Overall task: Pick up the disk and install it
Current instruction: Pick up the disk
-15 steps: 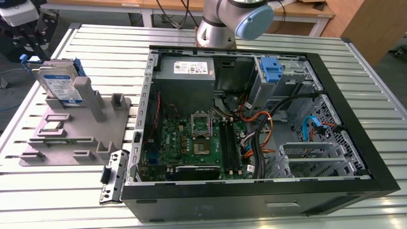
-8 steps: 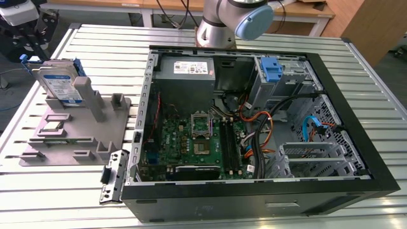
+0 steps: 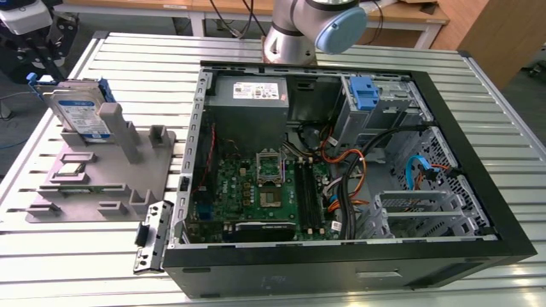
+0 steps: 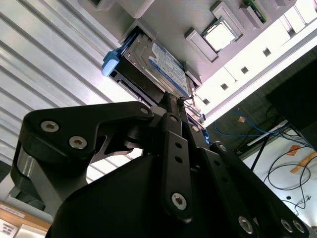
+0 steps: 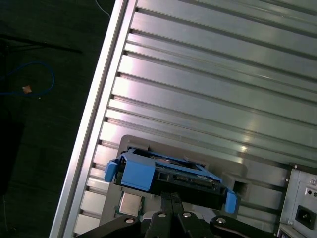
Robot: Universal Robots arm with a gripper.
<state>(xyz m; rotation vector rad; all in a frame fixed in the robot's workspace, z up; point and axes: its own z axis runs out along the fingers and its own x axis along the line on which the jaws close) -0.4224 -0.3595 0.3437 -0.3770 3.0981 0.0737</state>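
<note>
Your hand [image 5: 171, 196] is closed and empty, just beside the disk [image 5: 183, 179] standing in its grey holder [image 3: 94, 192]. Lowered like this, it would likely ram the disk's edge instead of straddling it.

A slatted aluminium table [image 3: 77, 268] spans the exterior view, and its ribs catch bright glare from overhead. At twelve o'clock stand wooden-topped benches [image 3: 137, 5] on white legs, and at two o'clock a wooden cabinet [image 3: 499, 35]. In the first wrist view, dark floor [image 5: 39, 148] lies beyond the table's edge, with a blue cable [image 5: 47, 74] looped on it.
</note>
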